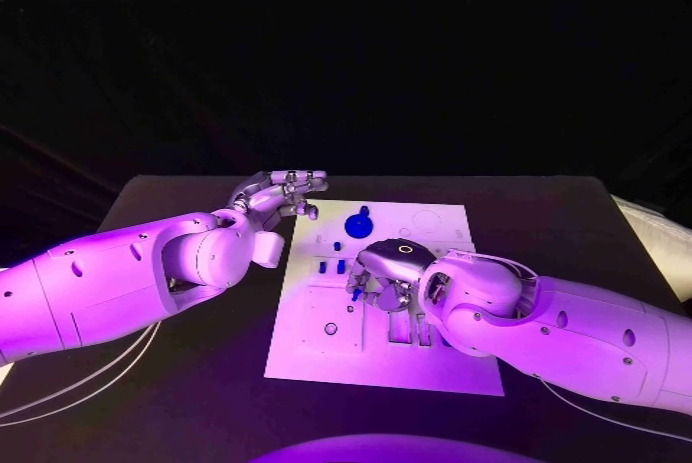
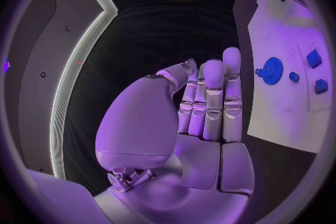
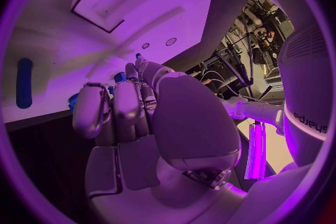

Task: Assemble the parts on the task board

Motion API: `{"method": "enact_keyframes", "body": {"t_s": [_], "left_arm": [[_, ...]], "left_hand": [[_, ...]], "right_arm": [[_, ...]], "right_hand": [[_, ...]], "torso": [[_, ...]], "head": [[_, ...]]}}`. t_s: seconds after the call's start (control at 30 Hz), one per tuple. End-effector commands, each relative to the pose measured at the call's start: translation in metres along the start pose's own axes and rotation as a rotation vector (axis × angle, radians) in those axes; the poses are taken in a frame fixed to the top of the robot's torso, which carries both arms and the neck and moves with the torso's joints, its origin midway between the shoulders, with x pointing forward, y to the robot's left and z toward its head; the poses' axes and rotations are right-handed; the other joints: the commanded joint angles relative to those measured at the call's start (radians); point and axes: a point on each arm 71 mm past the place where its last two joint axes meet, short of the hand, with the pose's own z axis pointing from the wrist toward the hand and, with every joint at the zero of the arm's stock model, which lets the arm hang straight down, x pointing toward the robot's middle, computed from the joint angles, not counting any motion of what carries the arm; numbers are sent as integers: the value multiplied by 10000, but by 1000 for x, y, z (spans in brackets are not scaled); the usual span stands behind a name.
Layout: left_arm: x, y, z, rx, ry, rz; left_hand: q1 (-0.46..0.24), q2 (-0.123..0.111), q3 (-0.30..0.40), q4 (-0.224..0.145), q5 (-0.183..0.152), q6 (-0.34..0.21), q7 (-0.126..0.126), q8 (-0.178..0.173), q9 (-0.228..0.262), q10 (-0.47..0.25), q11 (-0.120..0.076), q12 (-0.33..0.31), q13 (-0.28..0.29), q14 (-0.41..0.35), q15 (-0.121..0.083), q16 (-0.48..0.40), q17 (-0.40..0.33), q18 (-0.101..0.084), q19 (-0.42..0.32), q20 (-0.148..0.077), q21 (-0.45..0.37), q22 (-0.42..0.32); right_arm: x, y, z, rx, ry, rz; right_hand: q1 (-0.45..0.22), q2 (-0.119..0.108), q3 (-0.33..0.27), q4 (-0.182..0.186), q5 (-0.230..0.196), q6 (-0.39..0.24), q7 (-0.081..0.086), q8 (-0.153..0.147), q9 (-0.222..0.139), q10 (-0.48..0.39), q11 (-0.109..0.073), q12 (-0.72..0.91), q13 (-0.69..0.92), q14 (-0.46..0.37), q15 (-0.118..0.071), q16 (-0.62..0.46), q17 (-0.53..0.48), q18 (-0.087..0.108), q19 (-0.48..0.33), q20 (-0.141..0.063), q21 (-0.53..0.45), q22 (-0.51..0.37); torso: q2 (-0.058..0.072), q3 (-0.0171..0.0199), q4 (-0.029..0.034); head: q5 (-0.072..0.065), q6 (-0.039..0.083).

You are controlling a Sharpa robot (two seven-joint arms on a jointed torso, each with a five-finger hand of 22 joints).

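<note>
The white task board [image 1: 361, 358] lies in the middle of the black table. A blue gear [image 1: 359, 224] sits near its far edge, and two small blue parts [image 1: 330, 266] stand closer to the left edge. My right hand [image 1: 387, 276] hovers over the board's middle with its fingers curled, pinching a small blue part [image 1: 355, 293] that points down at the board. In the right wrist view the blue part [image 3: 119, 77] peeks out between the fingers [image 3: 112, 106]. My left hand [image 1: 289, 193] floats at the board's far left corner, fingers straight and holding nothing [image 2: 210, 101].
The left wrist view shows the gear [image 2: 271, 71] and small blue parts [image 2: 313, 58] on the board [image 2: 280, 112]. A long blue part [image 3: 24, 83] lies in the board [image 3: 84, 39] in the right wrist view, next to rectangular recesses. Black table surrounds the board.
</note>
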Motion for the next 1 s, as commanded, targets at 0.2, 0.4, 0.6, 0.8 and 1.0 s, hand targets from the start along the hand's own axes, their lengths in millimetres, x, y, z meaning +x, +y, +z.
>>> {"method": "enact_keyframes", "body": {"t_s": [0.2, 0.4, 0.6, 0.8, 1.0], "left_arm": [[4, 1, 0, -71, 320, -20], [4, 1, 1, -134, 352, -5], [3, 2, 1, -159, 341, 1], [3, 2, 1, -167, 331, 5], [3, 2, 0, -174, 340, 2]], "left_hand": [[38, 31, -53, -8, 62, -14, 3, 68, -8, -82, -5, 62, 13, -76, 30, -22, -23, 194, -55, -28, -46, -16], [38, 31, -53, -8, 62, -14, 3, 68, -8, -82, -5, 62, 13, -76, 30, -22, -23, 194, -55, -28, -46, -16], [38, 31, -53, -8, 62, -14, 3, 68, -8, -82, -5, 62, 13, -76, 30, -22, -23, 194, -55, -28, -46, -16], [38, 31, -53, -8, 62, -14, 3, 68, -8, -82, -5, 62, 13, -76, 30, -22, -23, 194, -55, -28, -46, -16], [26, 29, -77, -9, 62, -27, 8, 70, -11, -102, 1, 74, 12, -82, 36, -20, -36, 192, -55, -25, -56, -25]], "right_arm": [[11, 2, 3, -102, 465, 71], [14, 5, 3, -193, 605, 117], [16, 8, 1, -260, 655, 142], [16, 9, 1, -264, 669, 117], [17, 9, 2, -157, 783, -78]], "right_hand": [[-105, 25, 73, -12, 63, -39, 65, 31, 11, 123, -54, -8, -5, 256, -32, 42, 9, -61, 53, 28, 60, -3], [-129, 21, 77, -16, 79, -40, 70, 28, 14, 126, -50, -15, -9, 255, -28, 46, 11, -61, 52, 31, 60, -3], [-135, 20, 77, -16, 83, -39, 70, 28, 15, 127, -50, -16, -10, 255, -27, 47, 12, -60, 50, 31, 59, -6], [-150, 17, 77, -18, 91, -35, 71, 28, 18, 131, -49, -18, -12, 256, -25, 52, 16, -62, 53, 33, 64, 2], [-186, 5, 69, -20, 94, -29, 71, 30, 24, 138, -46, -23, -16, 253, -22, 50, 11, -60, 46, 37, 59, -6]], "torso": [[-8, 6, -6], [-6, 11, -4], [-10, 6, 3], [-12, 5, 6], [-9, -1, 6]], "head": [[34, -74], [55, -119], [62, -145], [75, -168], [77, -184]]}}
